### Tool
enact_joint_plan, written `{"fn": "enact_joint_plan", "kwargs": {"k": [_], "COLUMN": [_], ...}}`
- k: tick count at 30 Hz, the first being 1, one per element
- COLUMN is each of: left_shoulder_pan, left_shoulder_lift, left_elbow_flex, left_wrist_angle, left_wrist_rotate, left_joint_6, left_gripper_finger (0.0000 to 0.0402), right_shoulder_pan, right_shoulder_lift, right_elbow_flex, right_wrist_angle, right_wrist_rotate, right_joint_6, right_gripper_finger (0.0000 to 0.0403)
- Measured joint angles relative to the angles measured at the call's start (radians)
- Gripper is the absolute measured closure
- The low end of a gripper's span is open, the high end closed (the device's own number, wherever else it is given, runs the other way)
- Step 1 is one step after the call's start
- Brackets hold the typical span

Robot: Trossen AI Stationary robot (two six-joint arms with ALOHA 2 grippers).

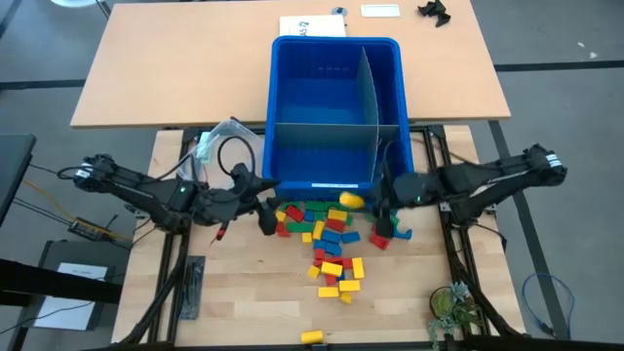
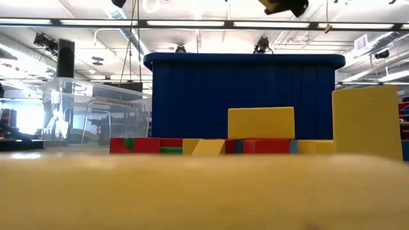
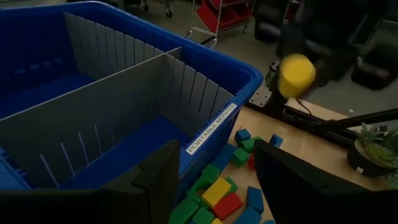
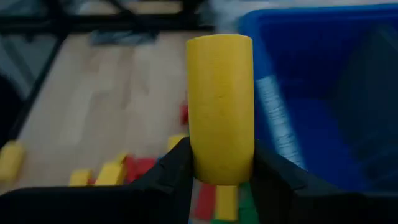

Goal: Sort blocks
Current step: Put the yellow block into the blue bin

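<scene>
Red, yellow, blue and green blocks [image 1: 327, 239] lie heaped on the wooden table in front of the blue bin [image 1: 336, 107]. The heap also shows below my left gripper's fingers in the left wrist view [image 3: 217, 196]. My right gripper [image 1: 369, 198] hangs over the heap's right part, beside the bin's near wall. It is shut on a yellow cylinder block [image 4: 220, 99], which also shows in the left wrist view [image 3: 296, 74]. My left gripper [image 1: 263, 213] stands open at the heap's left side, nothing between its fingers [image 3: 158, 183]. My right gripper pinches the yellow cylinder's round sides near one end [image 4: 220, 171] between its two fingers. It comes from the table's right, slanting downward. The rest of the cylinder [image 1: 351, 198] sticks out past the fingertips, lifted clear of the table and the heap.
Grey dividers [image 1: 369, 88] split the bin into compartments. A clear plastic tub [image 1: 219, 144] stands left of the bin. One yellow block [image 1: 312, 336] lies alone at the near edge, and a small plant [image 1: 450, 307] sits at the near right.
</scene>
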Motion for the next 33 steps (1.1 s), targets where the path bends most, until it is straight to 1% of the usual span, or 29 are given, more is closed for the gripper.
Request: {"fn": "enact_joint_plan", "kwargs": {"k": [4,8,13,17,20,23,25,29,33], "left_shoulder_pan": [0.017,0.032,0.044,0.043,0.043,0.043,0.043,0.043,0.043], "left_shoulder_lift": [0.0,0.0,0.0,0.0,0.0,0.0,0.0,0.0,0.0], "left_elbow_flex": [0.0,0.0,0.0,0.0,0.0,0.0,0.0,0.0,0.0], "left_wrist_angle": [0.0,0.0,0.0,0.001,0.0,0.001,0.002,-0.003,-0.008], "left_wrist_rotate": [0.0,0.0,0.001,0.01,0.012,0.012,0.012,0.012,0.015], "left_joint_6": [0.024,0.025,0.025,0.025,0.025,0.025,0.025,0.025,0.04], "left_gripper_finger": [0.0188,0.0188,0.0188,0.0188,0.0188,0.0188,0.0188,0.0188,0.0188], "right_shoulder_pan": [-0.108,-0.262,-0.503,-0.685,-0.786,-0.852,-0.877,-0.902,-0.906], "right_shoulder_lift": [0.0,0.0,0.009,0.035,0.066,0.099,0.12,0.152,0.149], "right_elbow_flex": [0.075,0.111,0.116,0.116,0.116,0.116,0.116,0.115,0.115], "right_wrist_angle": [-0.084,-0.117,-0.12,-0.125,-0.128,-0.128,-0.127,-0.128,-0.127], "right_wrist_rotate": [0.055,0.112,0.104,0.054,0.017,-0.012,-0.02,-0.024,-0.025], "right_joint_6": [0.006,-0.008,-0.022,-0.047,-0.06,-0.065,-0.073,-0.077,-0.115], "right_gripper_finger": [0.028,0.028,0.028,0.028,0.028,0.028,0.0275,0.0241,0.0203]}}
